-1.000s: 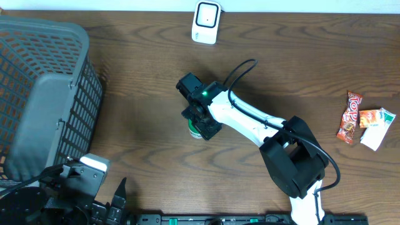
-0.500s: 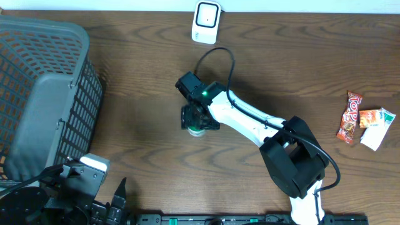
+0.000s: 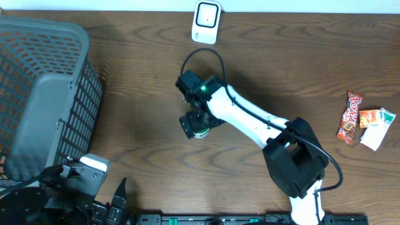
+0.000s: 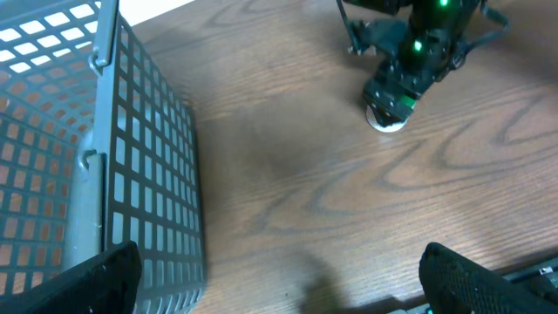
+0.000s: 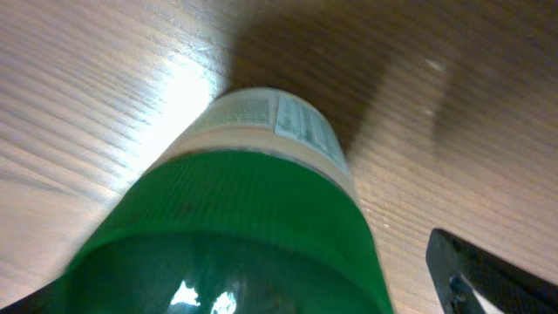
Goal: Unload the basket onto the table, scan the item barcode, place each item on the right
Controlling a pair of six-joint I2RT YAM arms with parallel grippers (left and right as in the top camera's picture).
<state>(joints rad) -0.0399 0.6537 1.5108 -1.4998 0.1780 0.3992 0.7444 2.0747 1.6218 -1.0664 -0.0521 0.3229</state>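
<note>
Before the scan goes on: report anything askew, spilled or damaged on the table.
Nothing stands out. The green-capped bottle stands upright under the right hand, with no spill around it. The snack packets lie in a loose heap at the far right of the overhead view.

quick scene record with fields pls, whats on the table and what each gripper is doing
item: green-capped bottle, upright on the table
right gripper: open, over the bottle's cap, visible finger clear of it
left gripper: open, empty, beside the grey basket
barcode scanner: at the far edge, apart from the bottle
snack packets: on the right side
</note>
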